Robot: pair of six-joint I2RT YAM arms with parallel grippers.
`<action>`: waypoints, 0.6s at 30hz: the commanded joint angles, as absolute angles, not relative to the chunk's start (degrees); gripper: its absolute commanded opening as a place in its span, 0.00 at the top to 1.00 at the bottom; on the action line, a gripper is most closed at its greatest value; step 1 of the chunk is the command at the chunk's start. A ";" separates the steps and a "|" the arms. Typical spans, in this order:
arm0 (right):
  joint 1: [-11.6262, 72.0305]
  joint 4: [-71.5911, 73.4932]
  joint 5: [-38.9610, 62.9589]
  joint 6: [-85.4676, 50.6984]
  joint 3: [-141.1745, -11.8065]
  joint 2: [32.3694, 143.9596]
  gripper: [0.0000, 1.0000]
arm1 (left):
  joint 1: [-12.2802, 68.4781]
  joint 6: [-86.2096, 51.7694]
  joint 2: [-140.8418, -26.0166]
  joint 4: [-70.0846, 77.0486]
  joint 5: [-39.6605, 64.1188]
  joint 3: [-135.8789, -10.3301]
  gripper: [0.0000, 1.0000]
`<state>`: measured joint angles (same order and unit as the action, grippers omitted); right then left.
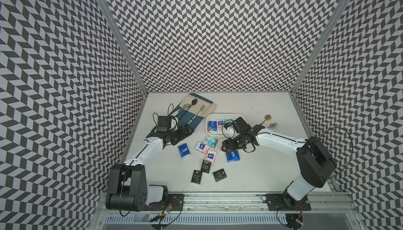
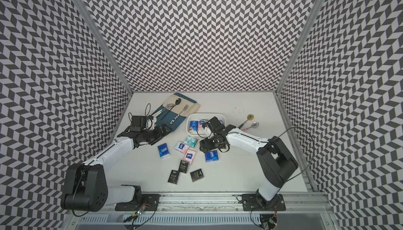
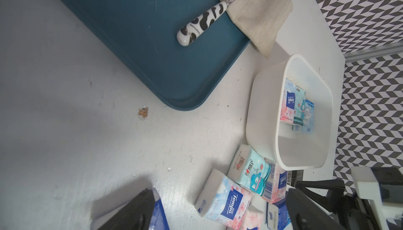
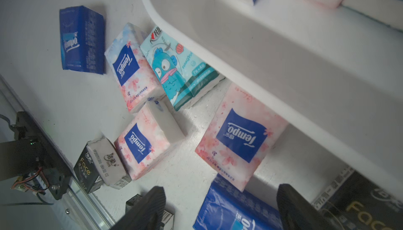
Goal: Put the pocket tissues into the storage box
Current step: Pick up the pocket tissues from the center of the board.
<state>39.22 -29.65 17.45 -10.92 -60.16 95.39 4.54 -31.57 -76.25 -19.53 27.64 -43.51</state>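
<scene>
Both grippers spread and empty near the storage box (image 1: 207,126).
A few pocket tissues (image 1: 212,124) sit inside the storage box, but the right arm (image 1: 272,136) covers part of it in both top views, so their number is unclear. The rest lie loose on the table just in front of the box. The right gripper (image 4: 221,188) hangs with its fingers apart over a dark blue packet (image 4: 231,211), which is cut off at the picture's edge. Beside that packet, a blurred black packet (image 4: 366,207) is partly hidden by the box's wall. The left gripper (image 3: 220,191), left of the box, has its fingers apart and holds nothing.
</scene>
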 commanded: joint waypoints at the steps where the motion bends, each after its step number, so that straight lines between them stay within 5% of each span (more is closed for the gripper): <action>1: 39.52 -26.57 18.86 -10.49 -58.45 94.96 0.15 | 4.83 -31.20 -75.52 -20.04 26.98 -43.14 0.00; 18: 40.46 -28.03 23.29 -16.58 -47.46 84.49 0.14 | 4.83 -32.30 -75.69 -18.33 27.29 -43.84 0.00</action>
<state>39.55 -28.27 21.93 -14.35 -48.69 87.44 4.54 -31.90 -76.25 -19.35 27.64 -43.51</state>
